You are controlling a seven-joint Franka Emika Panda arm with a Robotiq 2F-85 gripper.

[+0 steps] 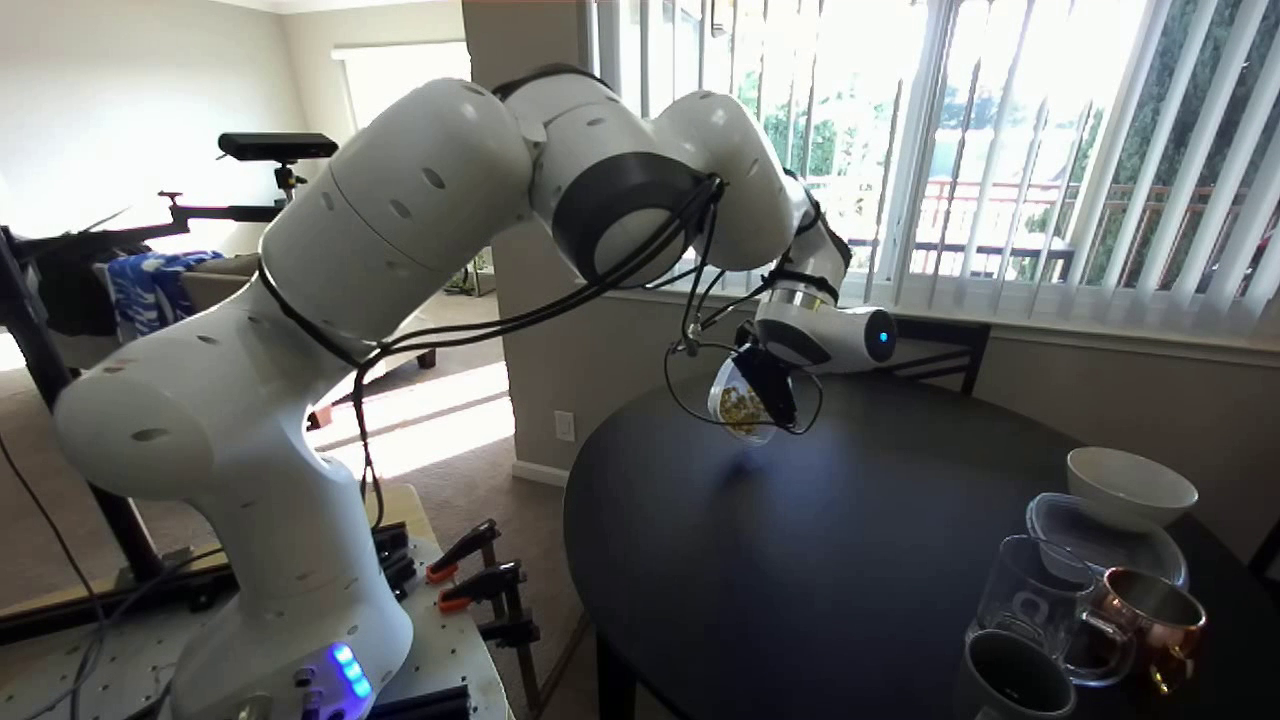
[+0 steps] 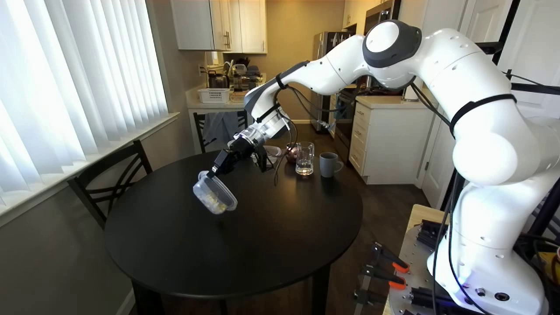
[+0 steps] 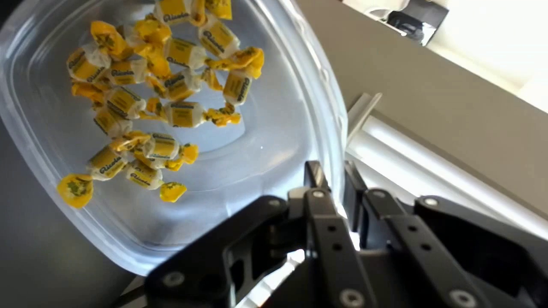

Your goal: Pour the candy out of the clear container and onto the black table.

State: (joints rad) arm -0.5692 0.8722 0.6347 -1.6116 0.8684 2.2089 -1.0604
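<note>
Wrist view looks into the clear container (image 3: 278, 128), where the candy (image 3: 182, 113) lies in a loose heap: many small twist-wrapped pieces in yellow and white, lettered "Ricola", gathered on the side away from the jaws. The jaws are clamped on the container's rim, one half inside the wall and one outside. Both exterior views show the container tilted, held above the round black counter (image 1: 800, 580), with the candy inside it. From the jaws, the white robot arm (image 2: 442, 65) arches up and over, then down to its base on a metal platform (image 1: 450, 670) beside the counter. Black cables (image 1: 540, 318) hang along the arm. Near the counter's edge, well apart from the container, stand a white bowl (image 1: 1130, 485), a clear plastic dish (image 1: 1120, 555) seen overlapping it, a glass mug (image 2: 305, 162), a copper mug (image 1: 1165, 630) and a gray mug (image 2: 327, 165). Clamps (image 2: 380, 272) with orange tips are fixed along the platform's edge. A dark chair (image 2: 98, 191) stands beside the counter, under a window with white vertical blinds (image 2: 83, 87). White kitchen cabinets (image 2: 192, 26) hang in the background.
</note>
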